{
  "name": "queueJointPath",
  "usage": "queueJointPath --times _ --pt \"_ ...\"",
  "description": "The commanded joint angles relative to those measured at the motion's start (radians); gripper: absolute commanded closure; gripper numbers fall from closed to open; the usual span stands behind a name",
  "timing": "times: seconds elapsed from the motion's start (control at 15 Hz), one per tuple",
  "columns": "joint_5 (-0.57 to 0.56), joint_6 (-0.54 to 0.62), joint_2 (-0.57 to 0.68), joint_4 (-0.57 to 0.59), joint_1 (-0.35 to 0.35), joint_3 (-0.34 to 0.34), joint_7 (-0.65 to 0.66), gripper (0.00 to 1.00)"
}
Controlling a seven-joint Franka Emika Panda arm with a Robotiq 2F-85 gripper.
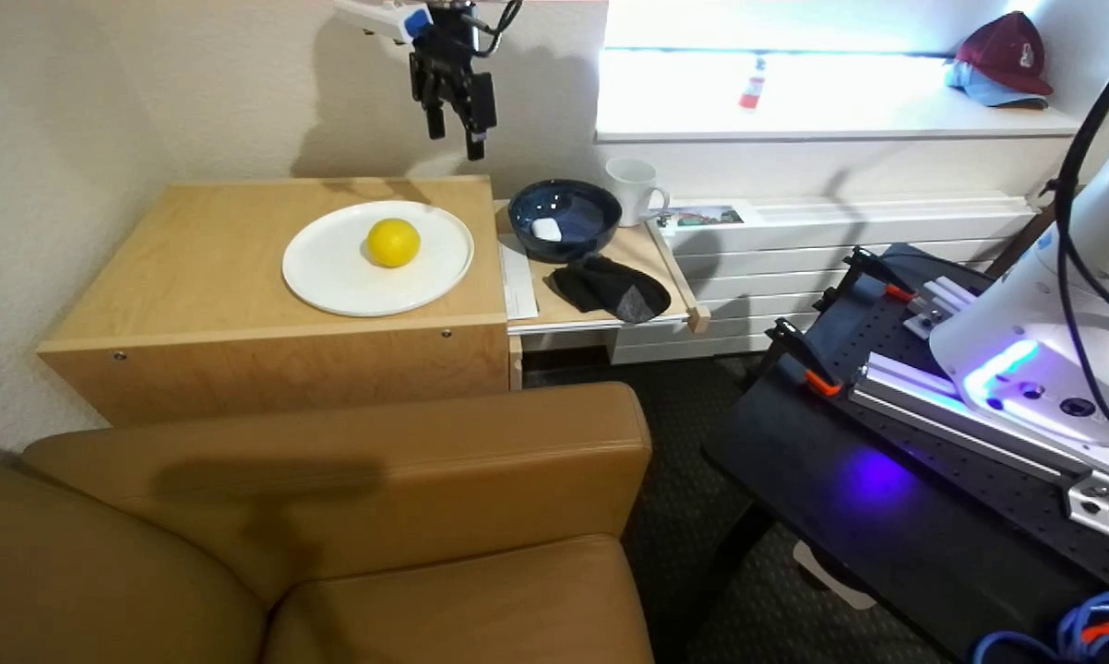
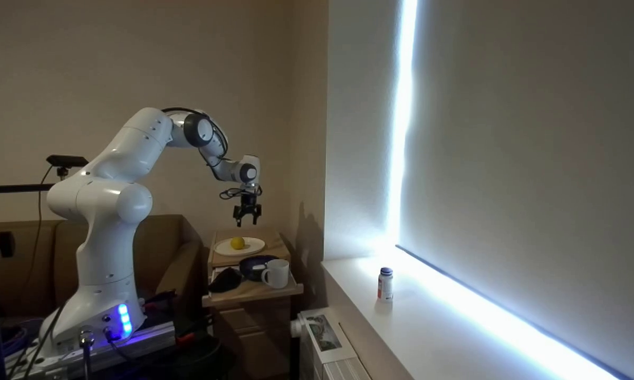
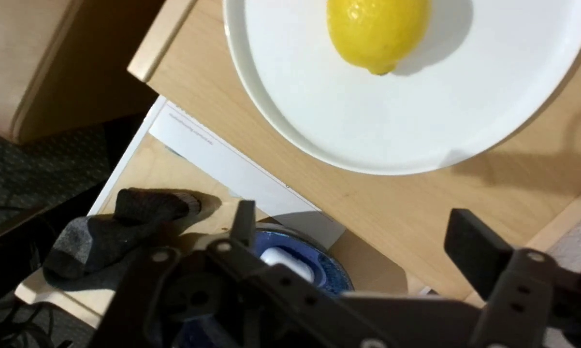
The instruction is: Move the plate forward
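1. The plate (image 1: pixel 328 281), white, round and flat, rests on the wooden counter (image 1: pixel 213 235), nearer the counter's 3 o'clock edge in an exterior view.
2. A yellow lemon (image 1: pixel 393 243) sits close to the plate's middle; in the wrist view its nub points to 6 o'clock.
3. The tool (image 1: pixel 456 143) hangs in the air, pointing down, at 1 o'clock from the plate in an exterior view.
4. The tool is wide: in the wrist view its two fingers (image 3: pixel 476 253) stand far apart, with the plate toward 12 o'clock, clear of them.
5. At 3 o'clock from the plate, a lower board (image 1: pixel 640 247) carries a dark blue bowl (image 1: pixel 587 207) with a small white object (image 1: pixel 545 229) inside.
6. A white mug (image 1: pixel 630 189) stands just beside the bowl at 2 o'clock; whether they touch I cannot tell.
7. A dark cloth (image 1: pixel 610 290) lies just beside the bowl at 5 o'clock.
8. A white strip (image 1: pixel 518 281) lies on the board along the counter's edge.
9. A small bottle (image 2: pixel 385 285) stands upright on the windowsill (image 2: pixel 438 332).
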Motion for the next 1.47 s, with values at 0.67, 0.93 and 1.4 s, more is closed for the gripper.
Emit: queueJointPath --times 0.67,0.93,1.4 --pt "-0.080 0.054 0.206 0.181 0.034 -0.051 0.341 0.00" --pt "-0.074 0.068 0.294 0.293 0.038 -0.067 0.507 0.00" --pt "-0.088 0.064 0.322 0.308 0.025 -0.060 0.593 0.00"
